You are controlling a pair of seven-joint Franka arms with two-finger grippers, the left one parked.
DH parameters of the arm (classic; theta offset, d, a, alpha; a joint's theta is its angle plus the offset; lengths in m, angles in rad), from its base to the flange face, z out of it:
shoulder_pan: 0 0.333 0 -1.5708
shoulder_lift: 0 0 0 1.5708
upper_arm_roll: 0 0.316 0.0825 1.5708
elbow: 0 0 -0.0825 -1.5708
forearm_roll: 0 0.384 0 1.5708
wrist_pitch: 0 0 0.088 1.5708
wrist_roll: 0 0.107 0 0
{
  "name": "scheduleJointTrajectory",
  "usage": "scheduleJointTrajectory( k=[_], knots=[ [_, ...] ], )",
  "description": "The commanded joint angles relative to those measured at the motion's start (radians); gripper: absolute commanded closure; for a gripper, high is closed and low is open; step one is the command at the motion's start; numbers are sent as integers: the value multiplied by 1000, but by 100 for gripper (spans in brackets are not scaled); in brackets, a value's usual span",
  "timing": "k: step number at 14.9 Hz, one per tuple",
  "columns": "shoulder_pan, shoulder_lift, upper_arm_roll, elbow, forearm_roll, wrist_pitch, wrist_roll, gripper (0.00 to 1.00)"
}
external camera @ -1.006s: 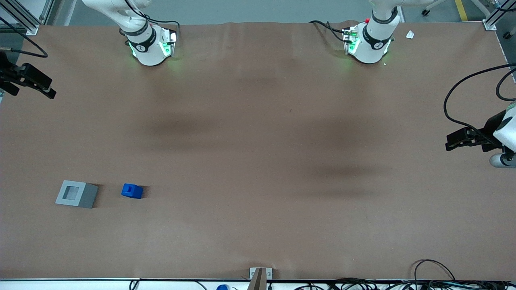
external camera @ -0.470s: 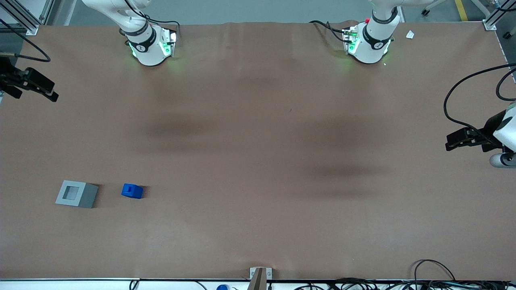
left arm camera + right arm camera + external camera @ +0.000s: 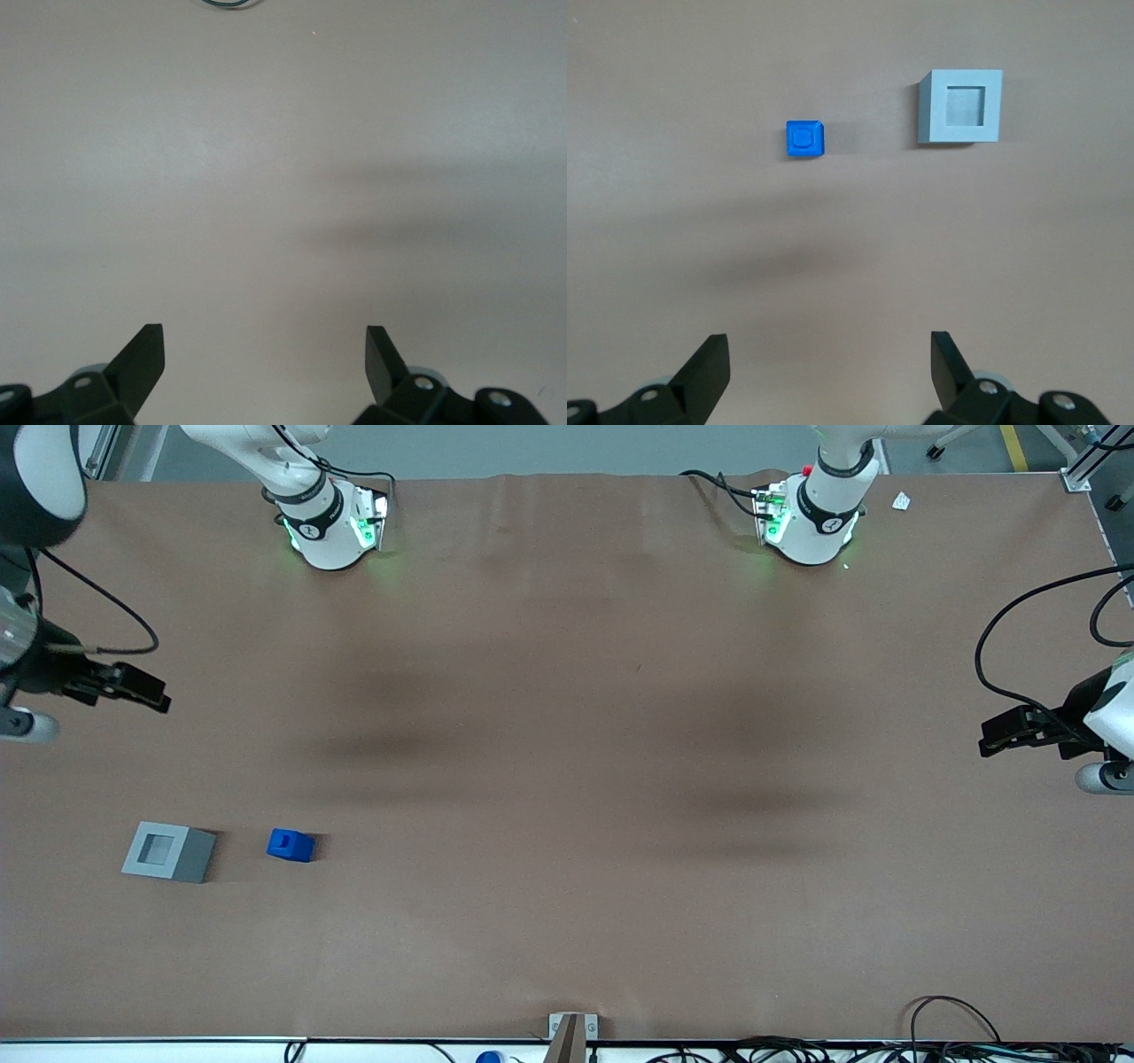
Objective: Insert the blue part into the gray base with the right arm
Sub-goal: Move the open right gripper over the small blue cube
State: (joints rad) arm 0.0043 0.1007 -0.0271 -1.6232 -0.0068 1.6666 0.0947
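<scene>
Brown matte surface (image 3: 567, 779), flat and unmarked. Small bright blue plastic block (image 3: 291, 845) with a raised square step, resting upright just beside the light gray square plastic base (image 3: 168, 851) with its square top recess, both toward the working arm's end, untouched. Black two-finger gripper (image 3: 829, 354) of the white right arm (image 3: 35, 478): fingers spread wide, empty, high above and well apart from both; risk judged: an off-centre descent could nudge the block or clip the base.

table (image 3: 567, 921): brown cover, faint dark shadow bands | cables (image 3: 957, 1036): black tangle along near edge | bracket (image 3: 571, 1032): metal, near edge | paper scrap (image 3: 901, 501): white
</scene>
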Motion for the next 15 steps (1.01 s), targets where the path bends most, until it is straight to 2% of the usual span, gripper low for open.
scheduleJointTrajectory(
  k=[1,4,8,10,11,15],
  knots=[
    [3,57,7,9,10,36,14,0],
    [-27,126,6,5,71,128,4,0],
    [-40,212,7,-3,94,258,-4,0],
    [-43,261,6,8,209,275,-30,0],
    [-43,298,6,19,229,295,-45,0],
    [-18,413,4,25,215,447,-53,0]
  ],
)
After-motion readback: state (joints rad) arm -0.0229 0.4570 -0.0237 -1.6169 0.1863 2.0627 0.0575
